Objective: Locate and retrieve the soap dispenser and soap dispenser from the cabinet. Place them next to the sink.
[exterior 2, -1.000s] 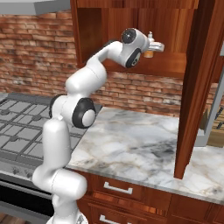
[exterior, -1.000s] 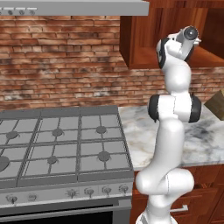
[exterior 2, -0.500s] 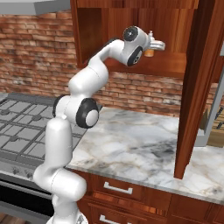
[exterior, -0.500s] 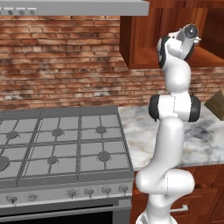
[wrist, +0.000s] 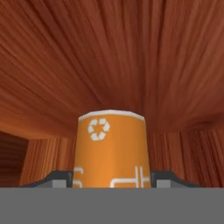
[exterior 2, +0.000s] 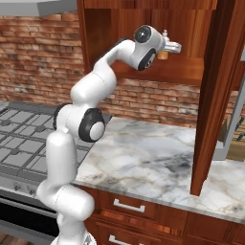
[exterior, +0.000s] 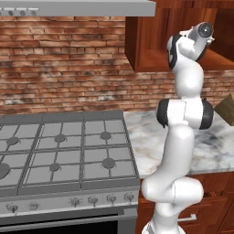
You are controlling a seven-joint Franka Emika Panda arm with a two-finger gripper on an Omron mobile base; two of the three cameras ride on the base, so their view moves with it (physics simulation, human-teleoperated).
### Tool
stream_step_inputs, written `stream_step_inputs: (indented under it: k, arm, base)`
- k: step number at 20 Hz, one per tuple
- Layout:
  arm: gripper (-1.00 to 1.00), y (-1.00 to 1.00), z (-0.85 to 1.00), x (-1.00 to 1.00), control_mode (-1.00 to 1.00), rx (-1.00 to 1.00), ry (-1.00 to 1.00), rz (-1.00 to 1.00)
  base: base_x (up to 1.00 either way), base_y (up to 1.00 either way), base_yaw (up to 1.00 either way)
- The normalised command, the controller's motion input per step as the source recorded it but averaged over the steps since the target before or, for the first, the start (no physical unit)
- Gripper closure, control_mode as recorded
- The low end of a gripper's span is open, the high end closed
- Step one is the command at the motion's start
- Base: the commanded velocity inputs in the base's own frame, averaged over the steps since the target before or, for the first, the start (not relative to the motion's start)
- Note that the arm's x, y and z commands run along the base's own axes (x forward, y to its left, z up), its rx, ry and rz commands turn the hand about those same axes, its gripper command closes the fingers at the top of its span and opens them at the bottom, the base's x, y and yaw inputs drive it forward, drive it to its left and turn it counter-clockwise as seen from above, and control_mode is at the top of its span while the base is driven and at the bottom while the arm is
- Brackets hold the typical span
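Hand view: tool [wrist: 112, 179] clenched on orange soap dispenser [wrist: 111, 151] (white recycling symbol, partial letters "dt").

The arm [exterior 2: 91, 100] rises from the base, bends at the elbow and reaches up and forward, wrist level. The gripper [wrist: 111, 177] has its fingertips [wrist: 59, 176] pressed on both sides of an orange bottle [wrist: 111, 151].

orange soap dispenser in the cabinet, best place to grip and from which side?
Grip the orange soap dispenser on its smooth body, below the pump head, coming level through the cabinet's open front. It stands upright with straight sides. The gripper already has a finger on each side.
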Motion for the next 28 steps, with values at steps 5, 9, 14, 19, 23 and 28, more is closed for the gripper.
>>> stream_step_inputs:
  k: [5,9,14,19,23,28]
  arm:
    - [1.0,0.11,0.08,-0.47,-1.0,0.0,-0.1,-0.01]
    - [1.0,0.2,0.09,-0.63,-1.0,0.0,-0.11,-0.02]
    - [1.0,0.25,0.03,-0.72,-1.0,0.02,-0.06,-0.02]
    - [1.0,0.28,0.07,-0.71,-1.0,0.01,-0.02,-0.01]
    - [1.0,0.35,0.13,-0.68,-1.0,0.0,-0.01,-0.01]
    - [1.0,0.4,0.14,-0.65,-1.0,0.0,-0.01,-0.01]
  base:
    - [0.0,0.0,0.0]
    - [0.0,0.0,0.0]
    - [0.0,0.0,0.0]
    - [0.0,0.0,0.0]
    - [0.0,0.0,0.0]
    - [0.0,0.0,0.0]
